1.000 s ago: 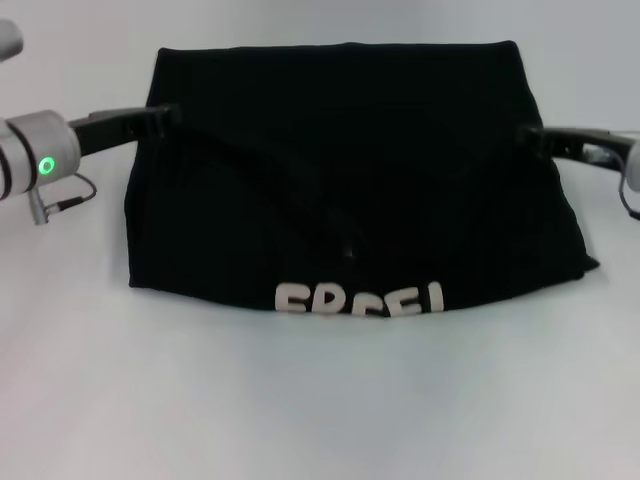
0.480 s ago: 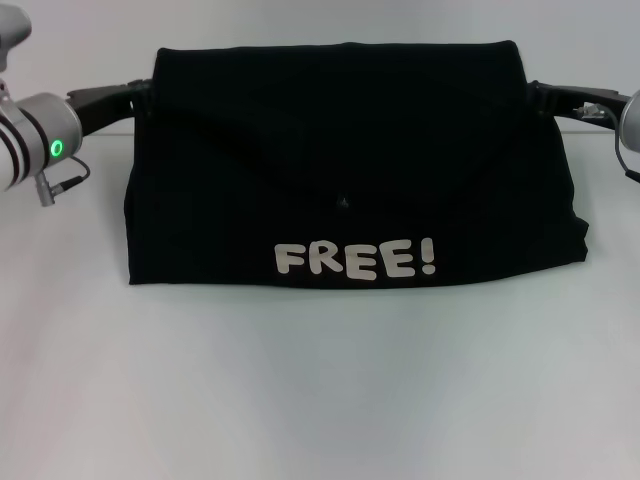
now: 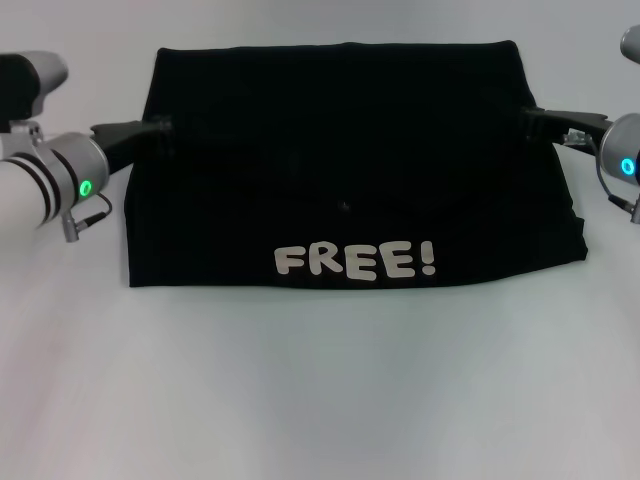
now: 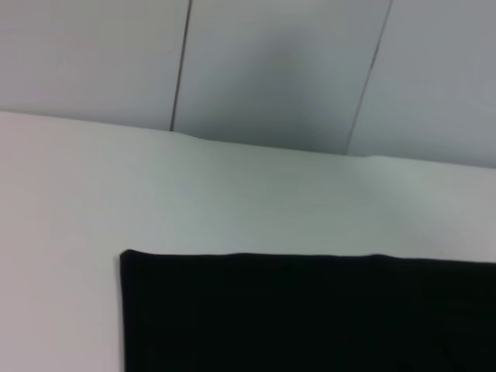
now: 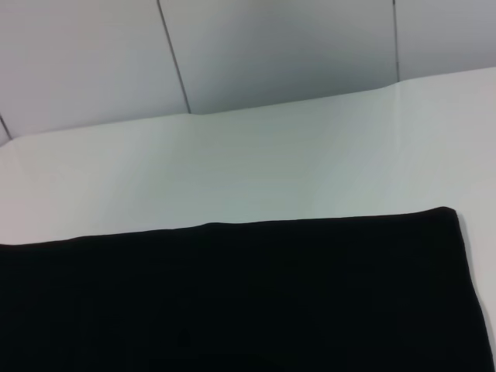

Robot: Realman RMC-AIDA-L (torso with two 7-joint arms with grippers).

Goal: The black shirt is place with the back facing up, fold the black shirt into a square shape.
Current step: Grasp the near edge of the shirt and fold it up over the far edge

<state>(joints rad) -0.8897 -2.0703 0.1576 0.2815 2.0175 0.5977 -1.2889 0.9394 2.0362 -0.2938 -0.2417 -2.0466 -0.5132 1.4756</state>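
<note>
The black shirt [image 3: 350, 150] lies folded into a wide block on the white table, its white "FREE!" print [image 3: 355, 260] facing up along the near edge. A small crease sits near its middle. My left gripper [image 3: 158, 127] reaches in at the shirt's left edge, about a third of the way down from the far side. My right gripper [image 3: 530, 121] meets the right edge at the same height. Both are black against the black cloth. The shirt [image 4: 310, 314] fills the lower part of the left wrist view, and the right wrist view likewise shows the shirt [image 5: 232, 298].
The white table [image 3: 320, 390] spreads bare in front of the shirt and to both sides. A grey panelled wall [image 4: 271, 70] rises behind the table's far edge. The shirt's right side bulges out a little at the near corner [image 3: 578, 235].
The near flap has been laid flat, so the full "FREE!" print now shows. Both grippers went a little way toward the far corners, then came back down along the side edges.
</note>
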